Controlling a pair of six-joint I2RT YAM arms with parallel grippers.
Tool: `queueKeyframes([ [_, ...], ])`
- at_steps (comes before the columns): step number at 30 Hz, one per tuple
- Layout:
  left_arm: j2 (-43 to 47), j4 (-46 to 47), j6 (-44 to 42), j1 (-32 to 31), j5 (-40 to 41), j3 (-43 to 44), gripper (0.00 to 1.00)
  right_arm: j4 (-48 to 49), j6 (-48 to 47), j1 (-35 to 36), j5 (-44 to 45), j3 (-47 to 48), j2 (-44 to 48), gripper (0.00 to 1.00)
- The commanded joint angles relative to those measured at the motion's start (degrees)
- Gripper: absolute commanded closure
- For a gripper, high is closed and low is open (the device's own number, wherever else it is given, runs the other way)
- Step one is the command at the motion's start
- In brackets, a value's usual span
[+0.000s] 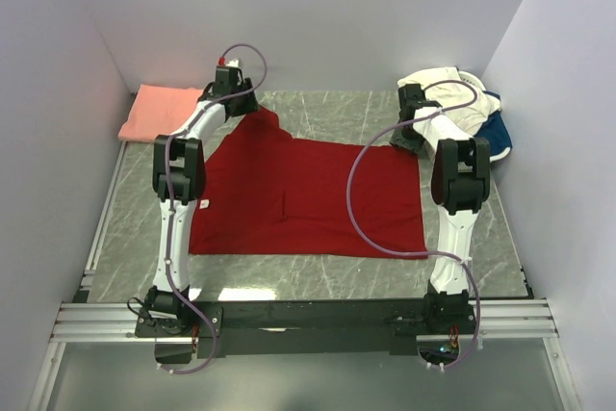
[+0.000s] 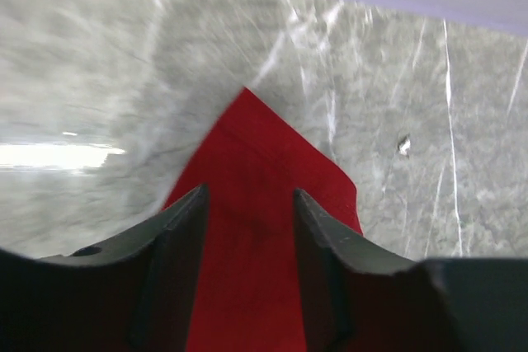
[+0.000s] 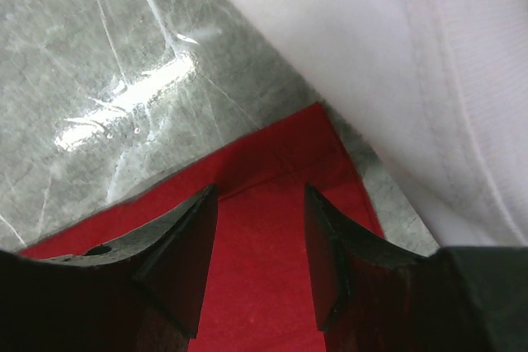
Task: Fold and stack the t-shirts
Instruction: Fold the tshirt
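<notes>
A deep red t-shirt [image 1: 308, 194] lies spread flat on the marble table. My left gripper [image 1: 238, 105] is at its far left corner; in the left wrist view the gripper [image 2: 250, 195] is open, with the pointed red corner [image 2: 264, 162] between and beyond the fingers. My right gripper [image 1: 409, 134] is at the shirt's far right corner; in the right wrist view the gripper [image 3: 260, 191] is open over the red hem [image 3: 272, 162]. A folded salmon pink shirt [image 1: 159, 111] lies at the back left. Cream-white [image 1: 452, 89] and blue [image 1: 496, 132] shirts lie heaped at the back right.
The cream-white shirt [image 3: 412, 55] lies just beyond the right gripper, close to the red corner. Pale walls close the table on the left, back and right. A metal rail [image 1: 308, 320] runs along the near edge by the arm bases.
</notes>
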State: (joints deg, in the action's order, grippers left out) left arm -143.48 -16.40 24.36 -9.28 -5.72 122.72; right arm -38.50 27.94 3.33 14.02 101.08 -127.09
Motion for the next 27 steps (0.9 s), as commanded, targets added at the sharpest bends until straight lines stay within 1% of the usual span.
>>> queueKeyframes([
  [1,4.88,-2.48,-4.49,-0.48,5.54,2.79,0.46,1.15,-0.43,-0.34,-0.40,0.00,4.04,0.47],
  [4,0.67,-7.04,-5.99,-1.35,9.92,8.05,0.43,1.15,-0.52,-0.34,-1.10,0.26,4.13,0.47],
  [5,-1.69,-9.67,-6.25,-1.53,10.37,11.11,0.43,1.23,-0.52,-0.34,-1.19,0.17,4.30,0.47],
  [7,-3.47,-10.93,-6.78,-1.71,10.29,12.72,0.40,1.50,-0.70,-0.34,-1.71,-0.27,4.48,0.47],
  [11,-4.53,-9.88,-6.43,-2.23,9.94,10.27,0.37,2.12,-0.44,-0.34,-2.86,-0.79,4.83,0.47],
  [14,-6.54,-10.84,-5.91,-2.41,10.46,11.22,0.36,2.73,-0.08,-0.34,-4.26,-0.97,5.18,0.47],
  [16,-7.60,-11.90,-5.55,-2.50,9.76,12.11,0.36,3.25,0.00,-0.34,-4.79,-1.23,5.36,0.47],
  [19,-8.13,-11.37,-4.76,-2.76,9.32,10.80,0.38,3.87,0.09,-0.34,-5.49,-2.11,5.80,0.47],
  [20,-8.13,-11.54,-4.50,-2.76,9.23,10.70,0.39,3.96,-0.08,-0.34,-5.41,-2.20,5.89,0.47],
  [23,-8.22,-11.72,-4.06,-2.94,8.62,10.53,0.47,4.22,-0.08,-0.34,-5.76,-2.64,5.80,0.47],
  [24,-8.22,-11.63,-3.97,-3.03,8.44,10.35,0.54,4.22,-0.08,-0.43,-5.85,-2.64,5.80,0.47],
  [26,-7.43,-10.93,-3.53,-3.11,7.92,9.21,0.63,4.40,0.00,-0.34,-6.11,-2.90,5.89,0.47],
  [27,-7.17,-10.67,-3.36,-3.11,7.56,8.77,0.73,4.40,-0.08,-0.26,-6.20,-2.90,5.89,0.47],
])
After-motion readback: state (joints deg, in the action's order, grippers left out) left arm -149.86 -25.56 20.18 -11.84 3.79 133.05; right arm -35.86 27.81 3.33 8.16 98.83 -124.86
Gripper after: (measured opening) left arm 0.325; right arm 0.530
